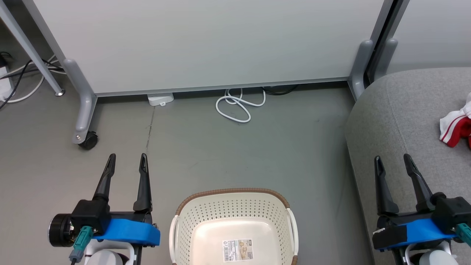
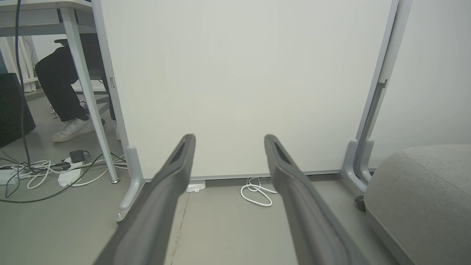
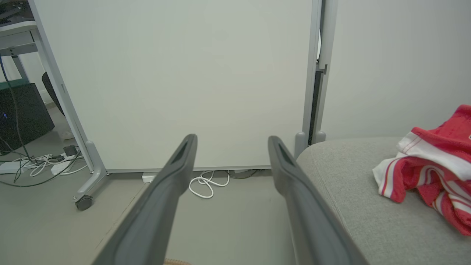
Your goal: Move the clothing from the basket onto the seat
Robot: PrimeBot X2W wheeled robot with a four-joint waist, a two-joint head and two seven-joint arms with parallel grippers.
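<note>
The cream perforated basket (image 1: 232, 191) with its brown woven-look rim sits at the bottom centre of the head view, and a printed label (image 1: 238, 250) lies flat on its pale floor. At the lower left my left gripper (image 1: 127, 158) hangs over the grey floor (image 1: 257, 154) with its two dark fingers spread apart and nothing between them. At the lower right my right gripper (image 1: 392, 158) is spread the same way, also holding nothing, its fingers over the near edge of the grey sofa seat (image 1: 397, 110).

Farther up the right edge, the red clothing (image 1: 455, 129) with white striped trim lies crumpled on that seat, well apart from the basket; I cannot tell whether it is one garment or two.

Beyond the basket a white cable (image 1: 239, 106) is coiled on the floor at the foot of a pale wheeled partition (image 1: 206, 44), which spans the top of the frame. A black caster (image 1: 88, 140) shows at its left leg.
</note>
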